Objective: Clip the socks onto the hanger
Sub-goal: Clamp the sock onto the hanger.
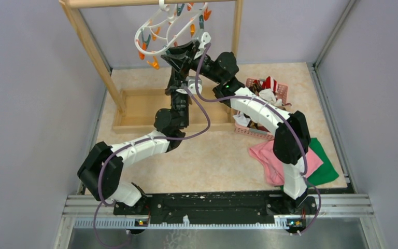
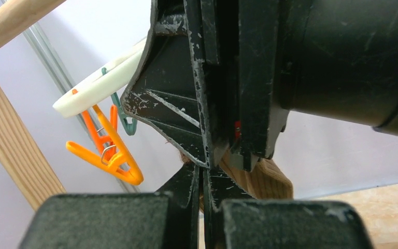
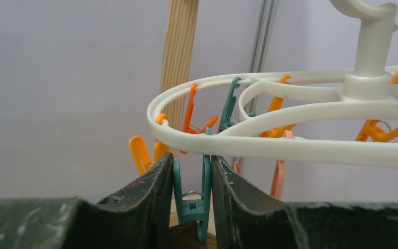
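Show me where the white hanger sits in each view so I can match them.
Top external: hanger top centre, hung from the wooden rack.
Left wrist: a stretch of its rim, left of centre.
Right wrist: its ring crosses the middle and right.
Shared landmark: the wooden rack, in all three.

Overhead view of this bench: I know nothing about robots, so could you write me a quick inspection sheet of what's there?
Surface: beige marbled table.
Job's things: white clip hanger hangs on wooden rack; tan ribbed sock raised just below teal clip; more socks in pink basket.
Clutter: pink cloth partly on green cloth.
Grippers: left gripper shut, sock at its tips, hold unclear; right gripper pinches the teal clip.
Cables: purple cables along both arms.
Surroundings: lilac walls, metal rail.
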